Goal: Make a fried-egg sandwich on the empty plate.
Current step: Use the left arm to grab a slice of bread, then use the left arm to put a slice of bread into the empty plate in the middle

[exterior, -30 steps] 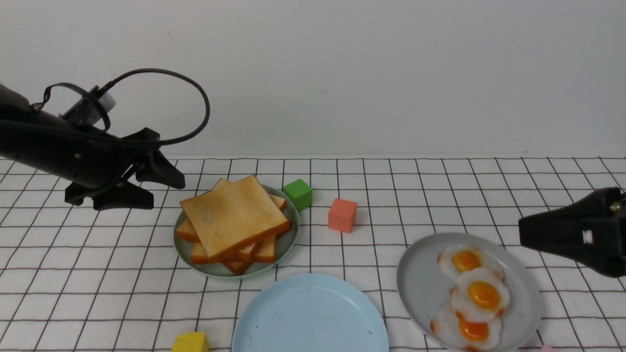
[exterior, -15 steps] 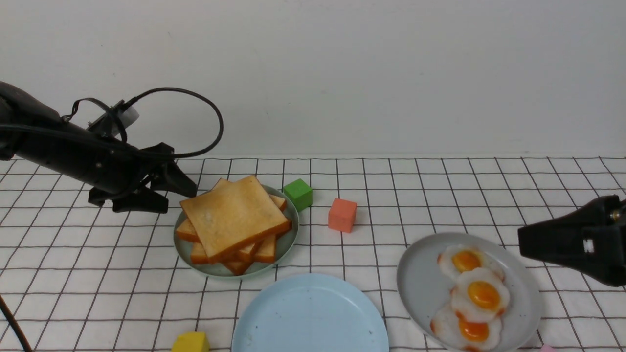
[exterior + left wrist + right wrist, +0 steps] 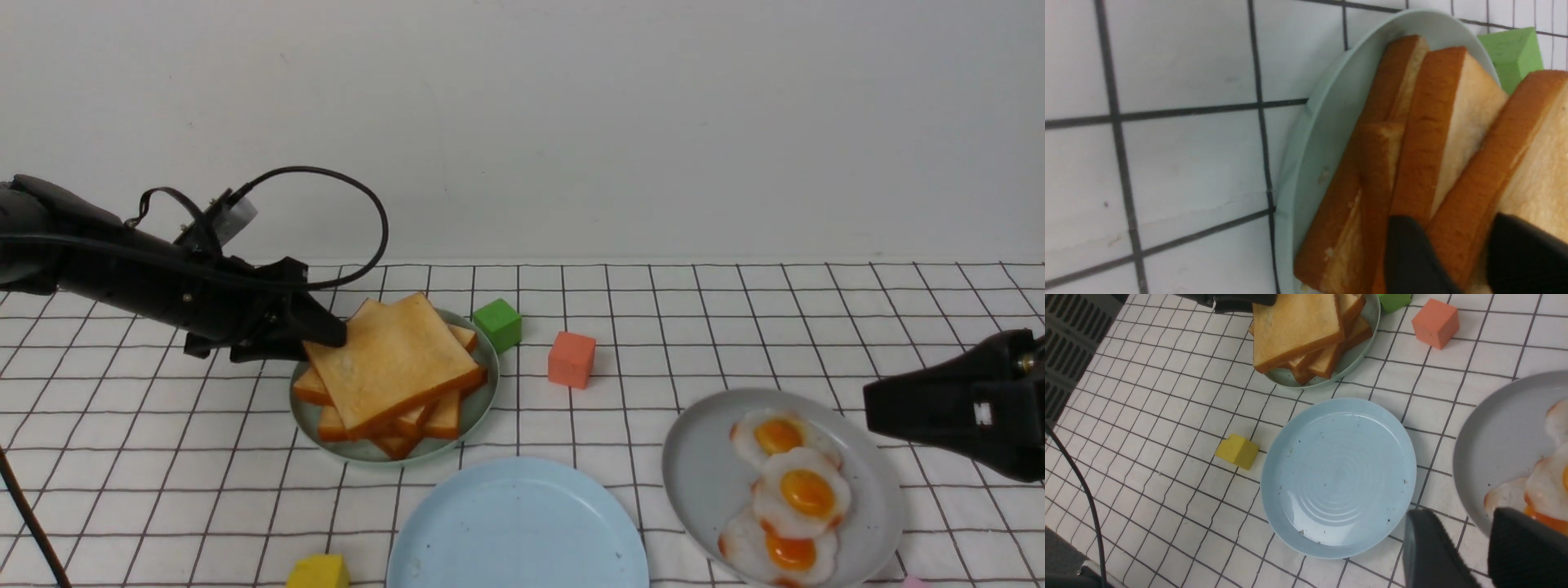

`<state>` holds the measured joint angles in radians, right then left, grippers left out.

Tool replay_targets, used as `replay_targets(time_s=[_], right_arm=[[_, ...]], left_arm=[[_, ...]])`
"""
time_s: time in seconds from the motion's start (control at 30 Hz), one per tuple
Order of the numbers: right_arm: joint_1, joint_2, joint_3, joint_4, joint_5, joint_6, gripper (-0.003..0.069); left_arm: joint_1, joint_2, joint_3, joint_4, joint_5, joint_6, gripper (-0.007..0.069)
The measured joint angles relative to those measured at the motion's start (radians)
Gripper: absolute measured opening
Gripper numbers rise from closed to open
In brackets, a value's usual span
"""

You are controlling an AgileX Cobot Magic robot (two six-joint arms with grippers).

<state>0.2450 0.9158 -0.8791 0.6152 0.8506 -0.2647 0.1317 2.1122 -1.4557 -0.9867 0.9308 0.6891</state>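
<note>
Left gripper point(image 3: 331, 335) pinches the left crust edge of the top toast slice point(image 3: 396, 359) on the sage-green plate point(image 3: 487, 396), far-left of the bare pale-blue plate point(image 3: 518, 531). Right gripper point(image 3: 1466, 522) stands open and empty by the toy fried eggs point(image 3: 804, 490). Slice judged light, spongy, fairly stiff: an edge pinch should hold, though it may sag.

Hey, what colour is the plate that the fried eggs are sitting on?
Grey. The plate shows best in the front view.
</note>
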Motion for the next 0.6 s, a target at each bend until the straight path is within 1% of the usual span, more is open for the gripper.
replay_targets(time_s=[0.03,0.07,0.1,0.13,0.17,0.3,0.4,0.43,0.5,0.6], right_arm=[[0.0,0.0,0.0,0.001,0.0,0.0,0.0249],[0.0,0.0,0.0,0.004,0.0,0.0,0.0249],[0.0,0.0,0.0,0.007,0.0,0.0,0.0249],[0.0,0.0,0.0,0.007,0.0,0.0,0.0249],[0.0,0.0,0.0,0.01,0.002,0.0,0.0249],[0.0,0.0,0.0,0.022,0.003,0.0,0.0249],[0.0,0.0,0.0,0.025,0.003,0.0,0.0249],[0.0,0.0,0.0,0.025,0.003,0.0,0.0249],[0.0,0.0,0.0,0.025,0.003,0.0,0.0249],[0.0,0.0,0.0,0.025,0.003,0.0,0.0249]], left_arm=[[0.0,-0.001,0.0,0.0,0.0,0.0,0.0209],[0.005,-0.012,0.0,0.003,0.0,0.0,0.0129],[0.006,-0.019,0.0,0.003,0.0,0.0,0.0101],[0.008,-0.02,0.0,0.004,-0.001,0.0,0.0101],[0.016,-0.049,-0.002,0.014,0.0,0.0,0.0065],[0.025,-0.14,-0.022,0.024,0.023,0.008,0.0066],[0.025,-0.207,-0.031,0.017,0.087,0.045,0.0066],[0.022,-0.231,-0.032,0.012,0.131,0.062,0.0066],[0.004,-0.268,-0.032,0.008,0.218,0.098,0.0066],[-0.041,-0.288,-0.019,0.004,0.256,0.131,0.0066]])
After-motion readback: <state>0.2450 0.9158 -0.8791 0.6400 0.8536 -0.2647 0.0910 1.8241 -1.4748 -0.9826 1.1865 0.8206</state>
